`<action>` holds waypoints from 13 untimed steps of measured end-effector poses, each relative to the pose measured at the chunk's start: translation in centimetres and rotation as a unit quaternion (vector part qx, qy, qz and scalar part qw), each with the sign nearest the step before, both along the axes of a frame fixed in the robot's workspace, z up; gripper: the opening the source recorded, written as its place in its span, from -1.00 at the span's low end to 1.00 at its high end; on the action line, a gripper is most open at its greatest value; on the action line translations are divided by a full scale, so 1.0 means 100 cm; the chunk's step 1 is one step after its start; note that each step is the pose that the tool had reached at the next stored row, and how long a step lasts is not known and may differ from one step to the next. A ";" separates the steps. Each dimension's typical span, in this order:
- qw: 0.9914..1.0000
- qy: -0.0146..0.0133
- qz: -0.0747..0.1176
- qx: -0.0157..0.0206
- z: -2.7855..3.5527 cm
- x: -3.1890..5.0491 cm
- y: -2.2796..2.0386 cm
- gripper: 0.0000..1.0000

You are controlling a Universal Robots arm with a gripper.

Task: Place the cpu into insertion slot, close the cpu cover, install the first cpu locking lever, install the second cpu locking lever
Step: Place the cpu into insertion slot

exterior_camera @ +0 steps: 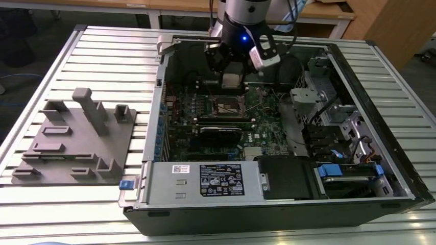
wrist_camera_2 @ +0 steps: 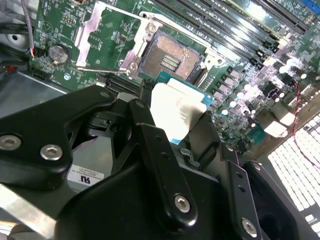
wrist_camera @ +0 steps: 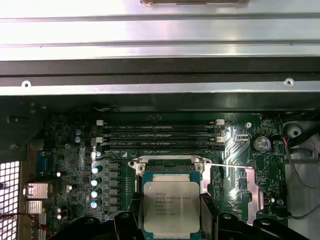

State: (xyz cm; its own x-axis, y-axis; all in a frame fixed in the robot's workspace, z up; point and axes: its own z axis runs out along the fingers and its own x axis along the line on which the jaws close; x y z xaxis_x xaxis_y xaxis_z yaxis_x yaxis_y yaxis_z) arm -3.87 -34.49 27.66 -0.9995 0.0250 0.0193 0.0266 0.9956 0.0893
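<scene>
The cpu (wrist_camera: pixel 171 204) is a flat square chip with a silver-grey top, and my gripper (wrist_camera: pixel 171 222) is shut on its two sides. In the second wrist view the cpu (wrist_camera_2: pixel 177 112) hangs between the black fingers (wrist_camera_2: pixel 145 130), just short of the insertion slot (wrist_camera_2: pixel 170 57), whose dark contact field lies bare. The cpu cover (wrist_camera_2: pixel 102 35) is swung open and lies flat on the board beside the slot; the first wrist view has it as a silvery frame (wrist_camera: pixel 250 187). In the exterior view my gripper (exterior_camera: pixel 232 81) hovers above the insertion slot (exterior_camera: pixel 229 106) inside the case.
The open computer case (exterior_camera: pixel 153 127) lies on a slatted metal table (exterior_camera: pixel 81 56). A grey fixture block (exterior_camera: pixel 75 140) sits at the exterior view's left. Memory slots (wrist_camera: pixel 160 135) run past the socket. A black expansion card (exterior_camera: pixel 219 130), the power supply (exterior_camera: pixel 204 181) and drive bays (exterior_camera: pixel 340 138) surround the board.
</scene>
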 end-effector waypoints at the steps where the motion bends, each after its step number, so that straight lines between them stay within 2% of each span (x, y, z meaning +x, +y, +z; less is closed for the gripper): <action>1: 1.000 0.000 0.000 0.000 -0.0009 0.0000 0.0000 0.08; 11: 1.000 0.000 0.000 0.000 -0.0022 0.0000 0.0000 0.08; 13: 1.000 0.000 0.000 0.000 -0.0042 0.0000 -0.0003 0.08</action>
State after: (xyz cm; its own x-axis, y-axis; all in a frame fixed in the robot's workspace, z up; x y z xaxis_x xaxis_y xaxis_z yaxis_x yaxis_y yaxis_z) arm -3.87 -34.51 27.25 -0.9995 0.0249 0.0193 0.0266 0.9957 0.0893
